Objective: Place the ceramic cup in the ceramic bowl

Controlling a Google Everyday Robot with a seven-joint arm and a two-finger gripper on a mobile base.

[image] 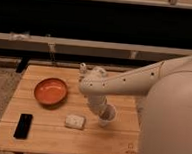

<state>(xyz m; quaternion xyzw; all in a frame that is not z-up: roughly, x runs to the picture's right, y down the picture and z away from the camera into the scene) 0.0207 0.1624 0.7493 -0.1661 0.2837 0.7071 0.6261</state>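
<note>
The ceramic cup (108, 116) is a small pale round cup standing upright on the wooden table (44, 137), right of centre. The ceramic bowl (51, 91) is wide, shallow and orange, and sits on the left half of the table, well apart from the cup. My gripper (104, 110) reaches down at the cup's left rim, at or inside its mouth. The white arm (134, 82) comes in from the right and hides part of the cup.
A short white blocky item (75, 121) lies just left of the cup. A black phone (23, 125) lies at the front left. A small bottle-like figure (83, 69) stands at the back, partly behind the arm. A railing runs behind the table.
</note>
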